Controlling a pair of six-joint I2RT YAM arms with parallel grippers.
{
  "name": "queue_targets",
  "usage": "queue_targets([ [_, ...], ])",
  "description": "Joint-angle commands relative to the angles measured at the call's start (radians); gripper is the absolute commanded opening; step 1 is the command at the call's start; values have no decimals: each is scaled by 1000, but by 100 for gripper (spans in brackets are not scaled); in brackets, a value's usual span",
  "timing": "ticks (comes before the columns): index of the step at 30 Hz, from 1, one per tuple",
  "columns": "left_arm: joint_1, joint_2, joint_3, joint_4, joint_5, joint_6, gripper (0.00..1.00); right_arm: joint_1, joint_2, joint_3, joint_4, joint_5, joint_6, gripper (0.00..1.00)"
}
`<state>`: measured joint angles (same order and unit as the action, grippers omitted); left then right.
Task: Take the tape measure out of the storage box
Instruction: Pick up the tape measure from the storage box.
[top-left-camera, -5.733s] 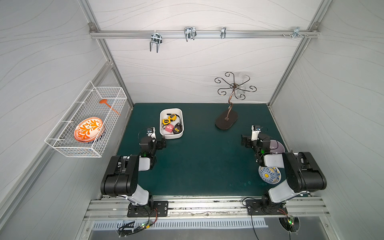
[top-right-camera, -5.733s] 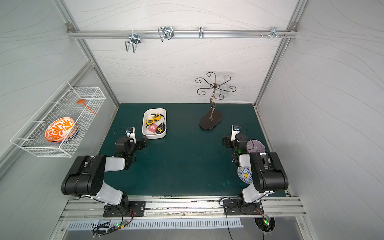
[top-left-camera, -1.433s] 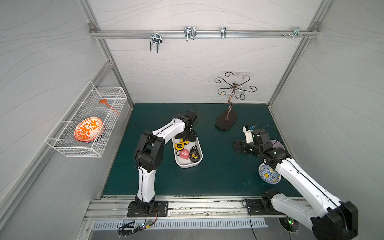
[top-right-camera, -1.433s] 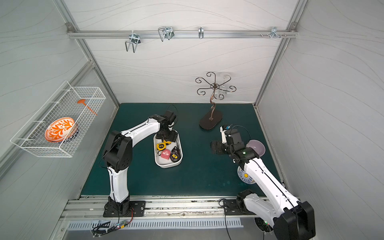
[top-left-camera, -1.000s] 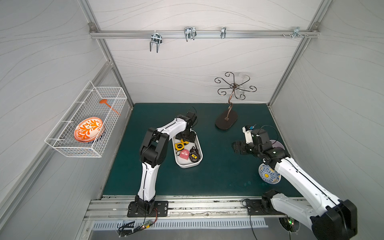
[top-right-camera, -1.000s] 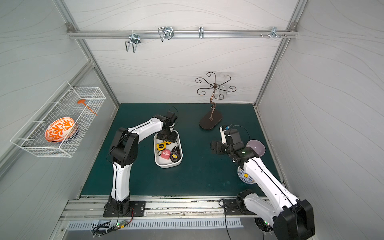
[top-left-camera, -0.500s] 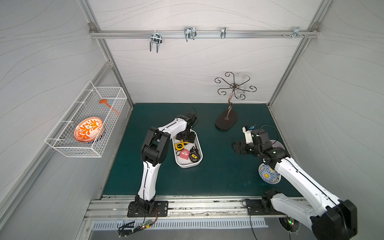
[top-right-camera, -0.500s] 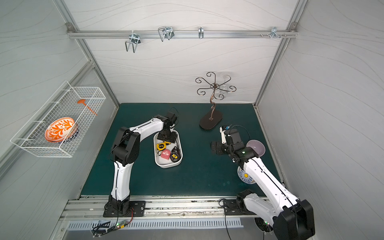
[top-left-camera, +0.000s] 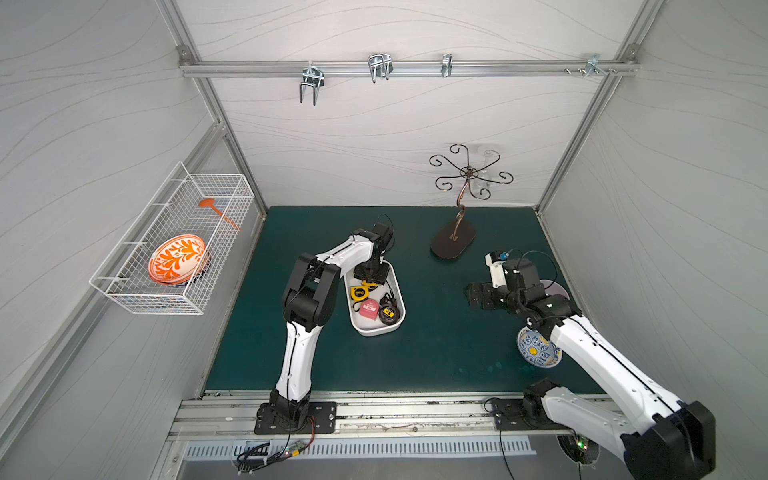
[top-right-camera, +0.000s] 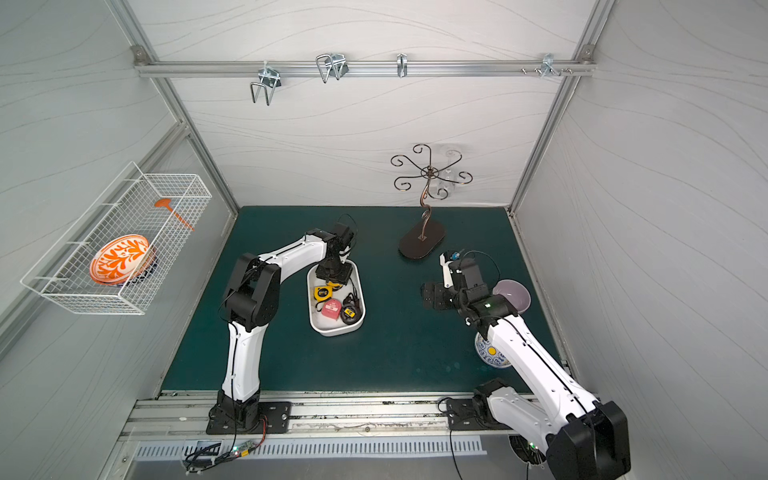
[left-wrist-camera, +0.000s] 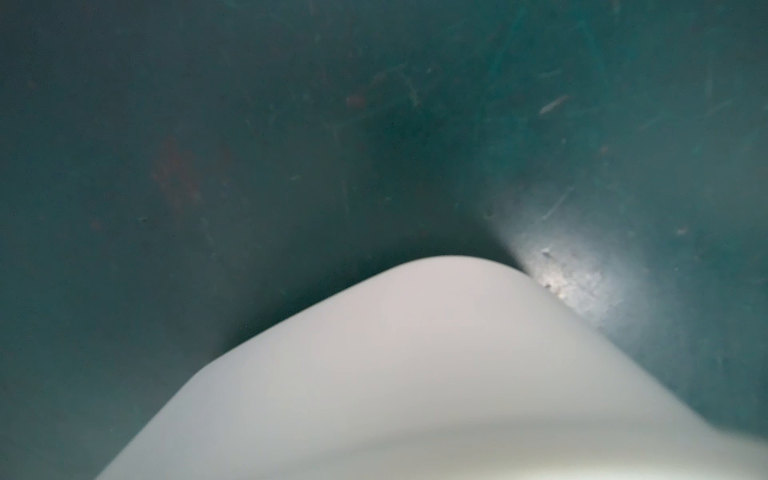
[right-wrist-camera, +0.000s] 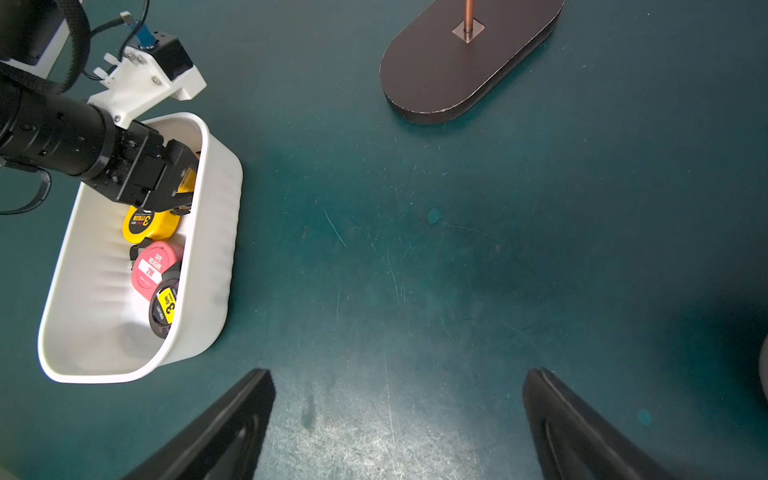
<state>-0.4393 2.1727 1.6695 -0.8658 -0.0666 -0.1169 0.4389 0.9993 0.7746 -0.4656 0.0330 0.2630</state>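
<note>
Right wrist view: left fingers (right-wrist-camera: 176, 160) closed on yellow tape measure (right-wrist-camera: 188, 178) inside white rounded plastic storage box (right-wrist-camera: 220, 232), upper left;
Remaining: lifting it out, by my judgement;
Spare: right fingers (right-wrist-camera: 232, 424) spread, empty

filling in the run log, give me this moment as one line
left gripper: inside box, closed on tape measure | right gripper: open, empty, above table | tape measure: not out of box yet

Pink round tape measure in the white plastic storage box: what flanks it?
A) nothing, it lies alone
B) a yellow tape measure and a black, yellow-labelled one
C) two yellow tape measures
B: the right wrist view shows the pink tape measure between the yellow tape measure and the black, yellow-labelled tape measure in the white storage box.
</note>
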Motion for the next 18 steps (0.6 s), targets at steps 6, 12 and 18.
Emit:
queue_targets([
  [6, 2, -117, 5, -36, 36, -101, 0, 1, -33, -34, 25, -83, 26, 99],
  [12, 1, -248, -20, -23, 114, -231, 0, 6, -51, -61, 82, -168, 48, 99],
  [18, -5, -374, -70, 44, 193, -397, 0, 50, -56, -79, 141, -197, 62, 99],
])
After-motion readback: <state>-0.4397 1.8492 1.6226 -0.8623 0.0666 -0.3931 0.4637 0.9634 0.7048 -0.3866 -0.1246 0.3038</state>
